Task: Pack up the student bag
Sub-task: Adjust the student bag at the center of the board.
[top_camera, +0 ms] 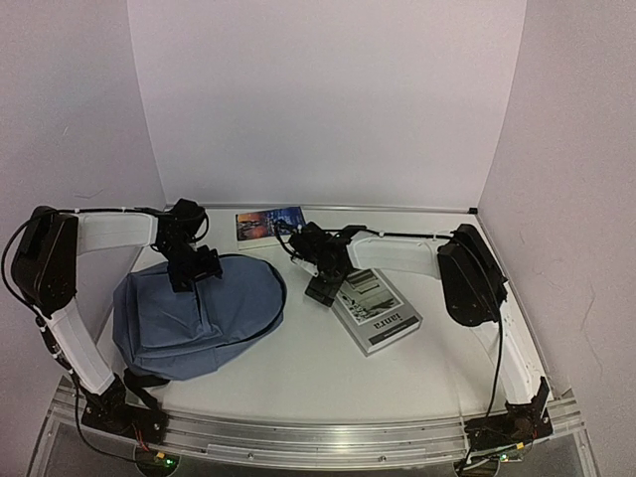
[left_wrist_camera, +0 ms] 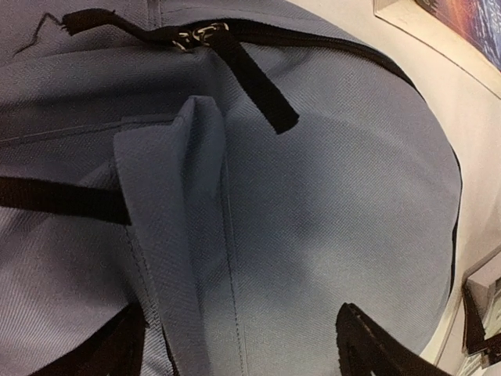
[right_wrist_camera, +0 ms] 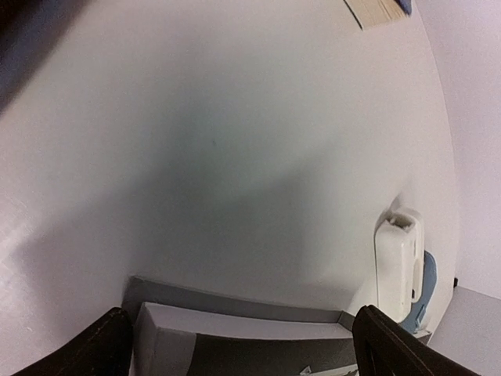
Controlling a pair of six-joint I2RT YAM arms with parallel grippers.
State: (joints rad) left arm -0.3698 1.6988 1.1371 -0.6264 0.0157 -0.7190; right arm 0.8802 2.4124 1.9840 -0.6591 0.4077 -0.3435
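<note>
Slate-blue fabric student bag [top_camera: 199, 313] lies on the left of the table [top_camera: 298, 368], the left gripper [top_camera: 194, 268] poised over its far end, jaws spread wide either side of a raised fold [left_wrist_camera: 196, 157]. Further right, the right gripper [top_camera: 323, 288] hangs with jaws wide apart above the far edge of a grey book [top_camera: 376, 310].

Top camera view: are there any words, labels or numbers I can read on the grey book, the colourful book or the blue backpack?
Grey paperback book: one row of large dark letters, upside down in this view, too blurred to read; the smaller lines beside it are too small.
Colourful picture-cover book at the far edge: nothing legible.
Soft slate-blue fabric backpack: no label or print visible.
</note>
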